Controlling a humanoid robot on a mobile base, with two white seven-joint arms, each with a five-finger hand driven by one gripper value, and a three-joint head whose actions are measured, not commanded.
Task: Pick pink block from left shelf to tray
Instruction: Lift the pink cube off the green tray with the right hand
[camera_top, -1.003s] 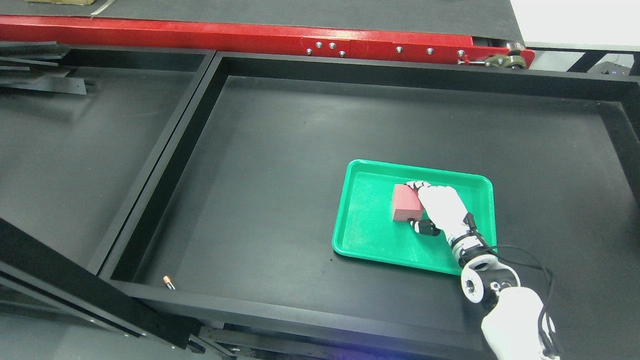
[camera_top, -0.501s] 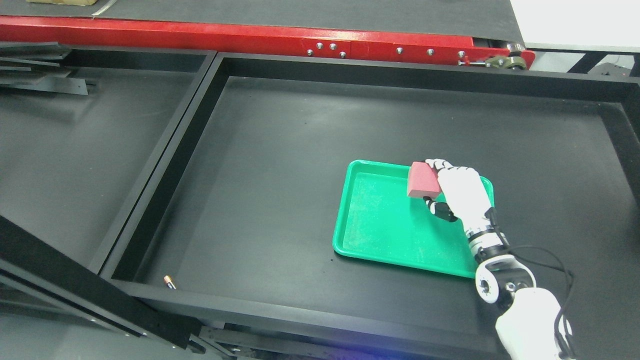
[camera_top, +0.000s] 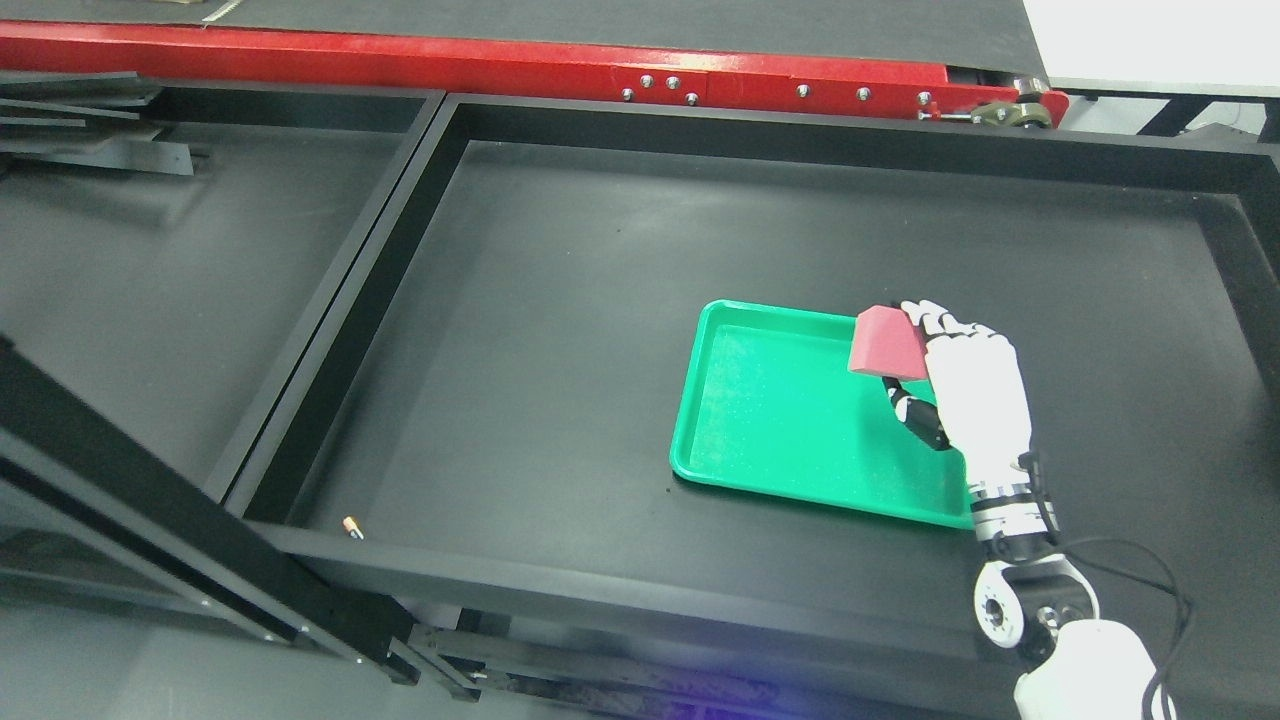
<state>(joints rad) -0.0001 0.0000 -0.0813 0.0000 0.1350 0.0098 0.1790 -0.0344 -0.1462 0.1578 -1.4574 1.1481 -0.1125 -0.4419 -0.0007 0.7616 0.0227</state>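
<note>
One right hand (camera_top: 975, 395) | grips pink block (camera_top: 885, 342) | thumb half-hidden | over tray (camera_top: 780, 420)

Black shelf (camera_top: 600, 300) bears a green tray (camera_top: 780, 430) (also a battery (camera_top: 351, 527)).

Right hand (camera_top: 965, 385) at right of frame, white moulded shell, black segmented joints on fingers (camera_top: 925, 315), black thumb tip, ribbed silver-and-black wrist collar, round silver joint housing, black cables, white forearm casing at lower right corner
</note>
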